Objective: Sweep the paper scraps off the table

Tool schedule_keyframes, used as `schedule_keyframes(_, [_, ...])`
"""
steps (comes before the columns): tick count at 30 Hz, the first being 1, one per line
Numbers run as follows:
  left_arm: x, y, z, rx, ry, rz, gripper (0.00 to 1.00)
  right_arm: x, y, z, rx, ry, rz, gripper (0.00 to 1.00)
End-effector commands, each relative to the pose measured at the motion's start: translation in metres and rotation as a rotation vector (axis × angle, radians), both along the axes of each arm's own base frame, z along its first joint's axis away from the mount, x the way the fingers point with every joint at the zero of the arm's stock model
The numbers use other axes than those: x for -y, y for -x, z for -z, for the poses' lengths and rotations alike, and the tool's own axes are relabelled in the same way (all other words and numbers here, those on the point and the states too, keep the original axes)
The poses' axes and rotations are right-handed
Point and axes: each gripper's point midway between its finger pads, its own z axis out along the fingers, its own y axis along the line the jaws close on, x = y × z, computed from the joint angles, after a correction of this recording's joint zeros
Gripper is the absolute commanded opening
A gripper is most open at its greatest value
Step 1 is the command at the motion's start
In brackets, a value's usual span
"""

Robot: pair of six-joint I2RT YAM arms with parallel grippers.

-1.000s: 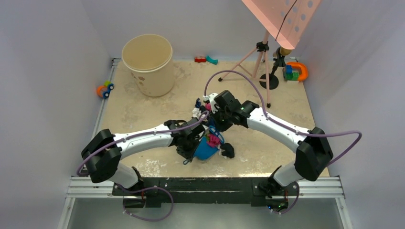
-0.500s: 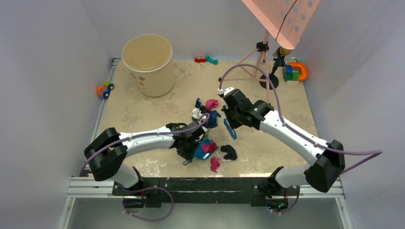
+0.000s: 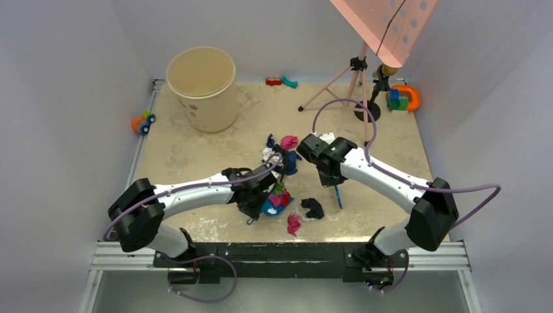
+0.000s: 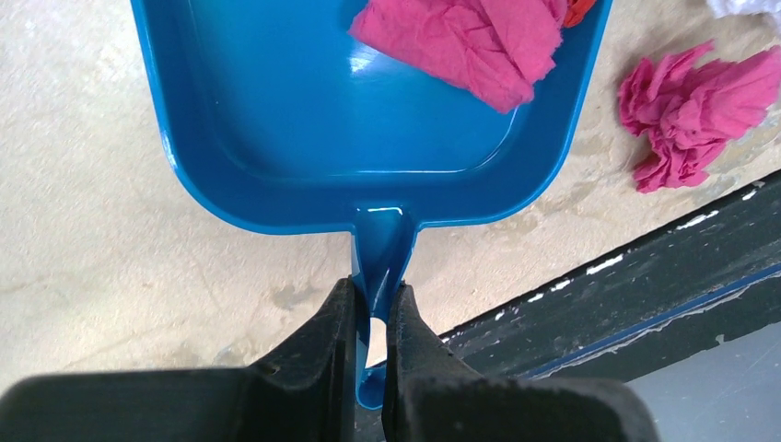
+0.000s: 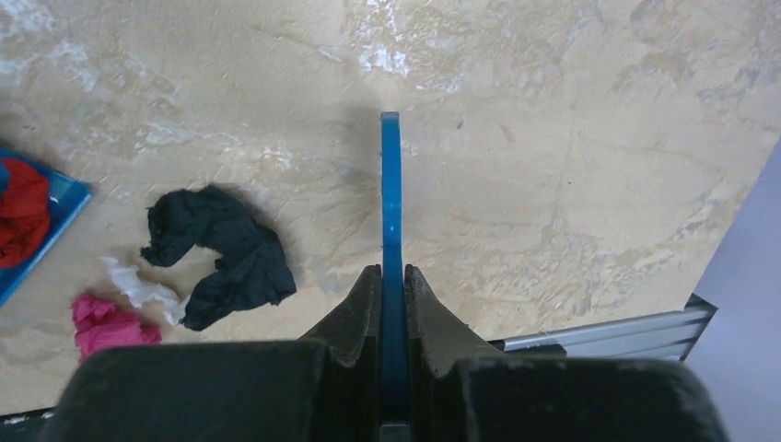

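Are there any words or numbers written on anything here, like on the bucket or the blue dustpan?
No text can be read in any view.
On the bucket: a few small dark marks on its side, too small to read.
On the dustpan: plain blue, no lettering.
On the brush handle: plain blue, no lettering.
On the pink board: only holes.

The right gripper (image 5: 391, 273) pinches a blue handle (image 5: 390, 184) that points away over the beige counter (image 5: 571, 166). To the left lie a black scrap (image 5: 226, 253), a white scrap (image 5: 138, 284) touching it and a pink scrap (image 5: 106, 322). At the left edge, a red scrap (image 5: 20, 210) sits in the dustpan (image 5: 57, 204).
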Motion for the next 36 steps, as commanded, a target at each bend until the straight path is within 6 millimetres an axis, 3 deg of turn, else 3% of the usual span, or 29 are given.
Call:
schedule_keyframes(1, [-0.008,-0.001,-0.017,0.038,-0.003,-0.050,0.00,-0.008,0.014,-0.023,0.063,-0.113,0.000,0.00])
schedule_keyframes(6, [-0.009,-0.002,-0.039,0.090,0.066,-0.068,0.00,-0.060,0.035,-0.073,0.109,-0.512,-0.269,0.00])
schedule_keyframes(8, [-0.012,-0.004,-0.048,0.121,0.085,-0.077,0.00,-0.083,0.054,-0.085,0.063,-0.658,-0.418,0.00])
schedule_keyframes(10, [-0.015,-0.007,-0.055,0.153,0.095,-0.090,0.00,-0.092,0.068,-0.087,0.012,-0.712,-0.497,0.00])
schedule_keyframes(15, [-0.021,-0.012,-0.069,0.205,0.110,-0.129,0.00,-0.080,0.056,-0.080,0.057,-0.642,-0.428,0.00])
schedule_keyframes(23, [-0.030,-0.027,-0.126,0.263,0.170,-0.185,0.00,-0.073,0.037,-0.108,0.228,-0.675,-0.334,0.00])
schedule_keyframes(31, [-0.053,-0.080,-0.211,0.339,0.212,-0.261,0.00,-0.069,0.035,-0.109,0.257,-0.684,-0.299,0.00])
schedule_keyframes(36, [-0.051,-0.123,-0.255,0.302,0.313,-0.322,0.00,-0.070,0.040,-0.108,0.250,-0.714,-0.297,0.00])
